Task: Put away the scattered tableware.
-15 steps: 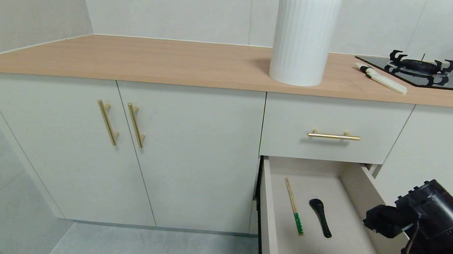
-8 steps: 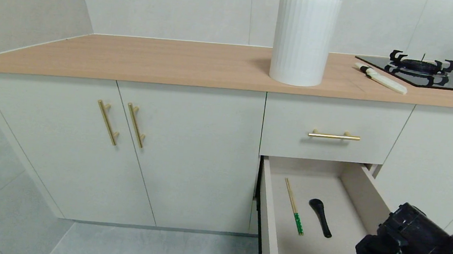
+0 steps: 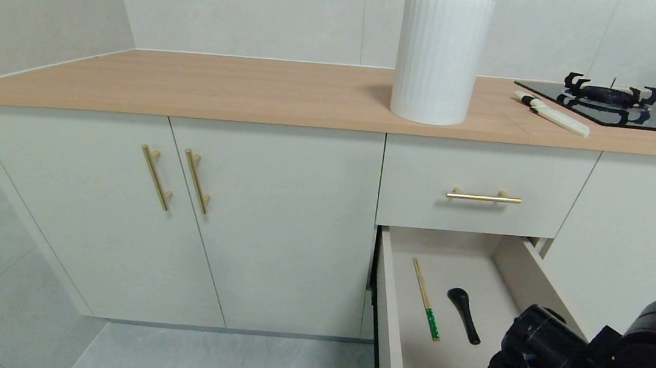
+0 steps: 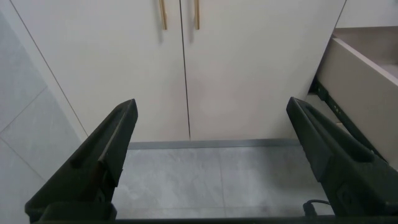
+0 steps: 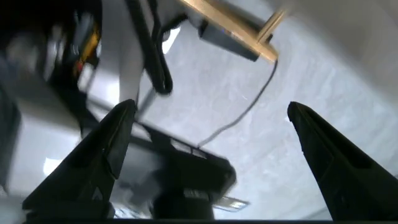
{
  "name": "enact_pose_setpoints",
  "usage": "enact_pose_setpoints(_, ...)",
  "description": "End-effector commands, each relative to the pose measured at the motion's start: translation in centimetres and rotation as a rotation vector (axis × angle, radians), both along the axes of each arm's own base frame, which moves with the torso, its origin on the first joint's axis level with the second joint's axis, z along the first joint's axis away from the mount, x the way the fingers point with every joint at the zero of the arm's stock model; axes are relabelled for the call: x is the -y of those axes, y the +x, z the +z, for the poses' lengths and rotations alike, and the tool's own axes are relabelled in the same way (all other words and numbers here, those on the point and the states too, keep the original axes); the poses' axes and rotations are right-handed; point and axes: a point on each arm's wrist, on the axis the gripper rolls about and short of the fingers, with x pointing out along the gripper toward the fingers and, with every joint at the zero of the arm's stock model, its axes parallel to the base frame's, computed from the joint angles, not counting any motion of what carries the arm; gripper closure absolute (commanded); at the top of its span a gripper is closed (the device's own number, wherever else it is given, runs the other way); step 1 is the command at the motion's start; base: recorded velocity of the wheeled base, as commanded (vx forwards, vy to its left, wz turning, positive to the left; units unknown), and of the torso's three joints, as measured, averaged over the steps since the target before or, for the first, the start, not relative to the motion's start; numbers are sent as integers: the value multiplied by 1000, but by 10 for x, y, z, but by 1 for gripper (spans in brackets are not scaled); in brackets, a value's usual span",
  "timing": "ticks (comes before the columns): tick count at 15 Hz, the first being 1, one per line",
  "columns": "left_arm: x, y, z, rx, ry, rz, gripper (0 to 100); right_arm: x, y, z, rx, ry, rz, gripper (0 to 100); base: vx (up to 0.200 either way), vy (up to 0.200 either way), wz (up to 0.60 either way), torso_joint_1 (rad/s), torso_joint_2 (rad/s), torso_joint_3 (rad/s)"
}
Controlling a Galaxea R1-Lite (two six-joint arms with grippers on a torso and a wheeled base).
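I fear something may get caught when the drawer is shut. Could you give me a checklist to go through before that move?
1. Chopsticks lie flat inside the drawer: ok.
2. Spoon lies flat inside, apart from the chopsticks: ok.
3. Nothing sticks over the drawer's rim, where it shows: ok.
4. Left gripper open and empty: ok.
5. Right gripper open and empty: ok.
6. Right arm clear of the drawer: cannot tell; in the head view it overlaps the front corner.
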Motion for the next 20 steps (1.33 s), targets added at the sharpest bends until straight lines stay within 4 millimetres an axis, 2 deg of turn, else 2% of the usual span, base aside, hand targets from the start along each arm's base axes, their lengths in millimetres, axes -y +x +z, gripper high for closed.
enact_pose_setpoints(1,0,0,0,0,0,0,0,-4,7,-8,-17,-12,-26,0,0,0,0,0,0,0)
enact_pose_setpoints(10,0,0,0,0,0,0,0,-14,37,-4,112,55,-208,0,0,0,0,0,0,0)
enact_pose_setpoints(15,0,0,0,0,0,0,0,-13,51,-4,211,93,-273,0,0,0,0,0,0,0)
enact_pose_setpoints(20,0,0,0,0,0,0,0,-6,77,-13,330,149,-350,0,0,0,0,0,0,0)
